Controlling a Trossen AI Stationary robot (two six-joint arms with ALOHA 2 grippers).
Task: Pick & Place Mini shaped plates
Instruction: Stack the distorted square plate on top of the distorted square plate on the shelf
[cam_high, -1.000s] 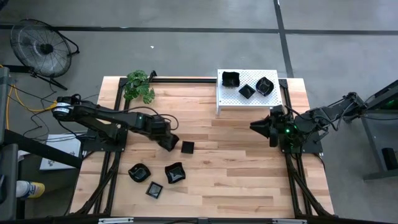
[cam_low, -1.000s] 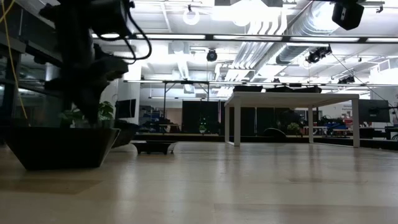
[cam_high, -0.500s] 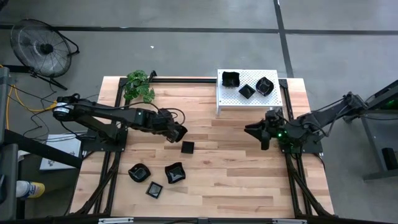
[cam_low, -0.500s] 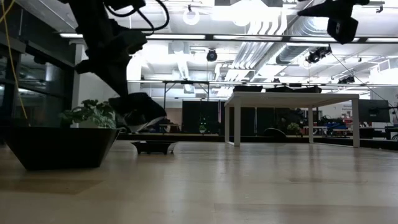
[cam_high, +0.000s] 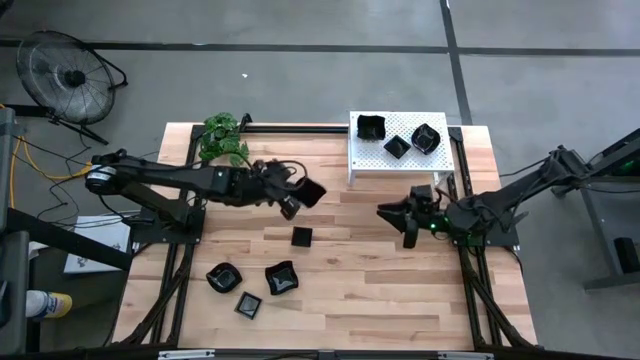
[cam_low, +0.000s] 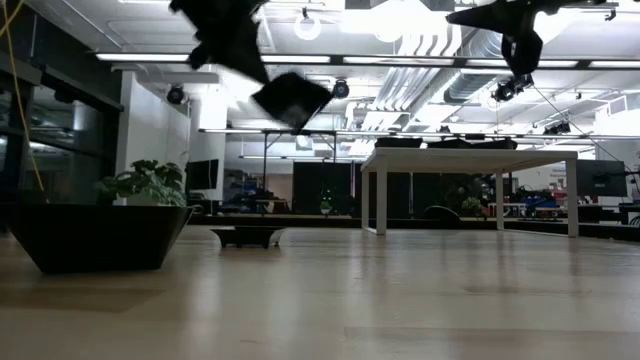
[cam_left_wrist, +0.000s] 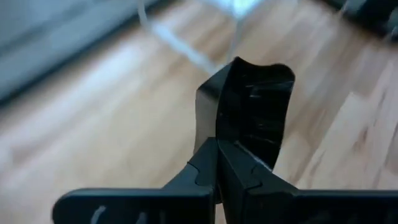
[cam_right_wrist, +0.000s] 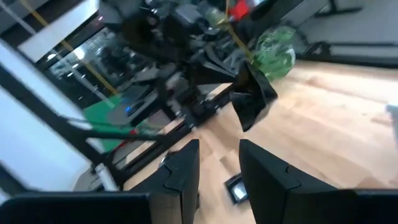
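My left gripper (cam_high: 299, 198) is high over the table's middle, left of the white rack (cam_high: 400, 165), and is shut on one small glossy black plate (cam_high: 312, 192). That plate shows high up in the low view (cam_low: 291, 100). My right gripper (cam_high: 392, 217) hovers open to the right of it, fingers pointing toward the table's left, touching nothing. Several more black plates lie flat on the wood: one square (cam_high: 301, 237), others near the front left (cam_high: 223, 277) (cam_high: 281, 278) (cam_high: 248, 305). Three sit on the rack (cam_high: 371, 127) (cam_high: 397, 147) (cam_high: 425, 137). My left gripper pinches the black plate by its rim (cam_left_wrist: 216, 138) between the two fingers. The plate is lifted clear of the table and sticks out beyond the fingertips, tilted, with its hollow side (cam_left_wrist: 258, 112) showing in the left wrist view.
A potted plant (cam_high: 223, 137) stands at the far left corner. The white perforated rack stands on legs at the far right (cam_low: 455, 155). Bare wood lies between the two grippers and along the near right part of the table (cam_high: 400, 290). A fan stands on the floor (cam_high: 60, 70).
My left gripper has risen from low over the table near the square plate, carrying its plate up and toward the table's right and far side, toward the rack; the plate has tipped as it went. My right gripper has moved toward the table's left.
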